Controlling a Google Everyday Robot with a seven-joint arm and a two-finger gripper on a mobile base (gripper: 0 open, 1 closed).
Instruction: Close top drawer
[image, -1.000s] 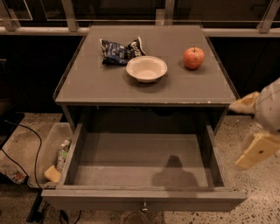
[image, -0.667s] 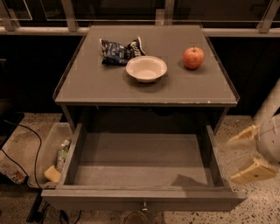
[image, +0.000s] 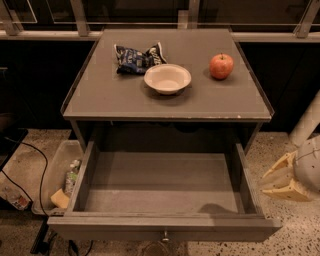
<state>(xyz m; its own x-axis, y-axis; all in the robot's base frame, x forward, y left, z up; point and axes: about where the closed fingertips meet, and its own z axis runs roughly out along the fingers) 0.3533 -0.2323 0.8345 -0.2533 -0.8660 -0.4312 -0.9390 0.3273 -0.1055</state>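
Asking (Mo): where's the top drawer (image: 160, 190) sitting right now, and what's the gripper (image: 272, 181) doing?

Replying (Jess): the top drawer is hanging all the way out of the grey cabinet (image: 110, 100), sticking toward the near side. Its flat front is running along the near edge, with the little round knob (image: 164, 235) poking out at the centre, and the inside is showing bare grey boards. The gripper is hovering off to the right, near the drawer's right wall and front corner, not touching it as far as I'm seeing, high over the speckled floor (image: 300, 232).

Asking (Mo): is it gripping anything?

Replying (Jess): nope. Its two cream fingers (image: 281, 167) are pointing left toward the drawer, sitting slightly apart with nothing between them.

Asking (Mo): what else is lying around?

Replying (Jess): on the cabinet top, a white bowl (image: 167, 78) is sitting around the middle, a red apple (image: 221, 66) is resting to its right, apart from it, and a crumpled blue snack bag (image: 136, 58) is lying just beyond the bowl toward the far left; can't tell if they're touching. Down on the floor, left of the drawer, a clear bin (image: 54, 165) is holding a bottle (image: 71, 176) and a yellow block (image: 60, 198), and a black cable (image: 37, 157) is snaking past it further left.
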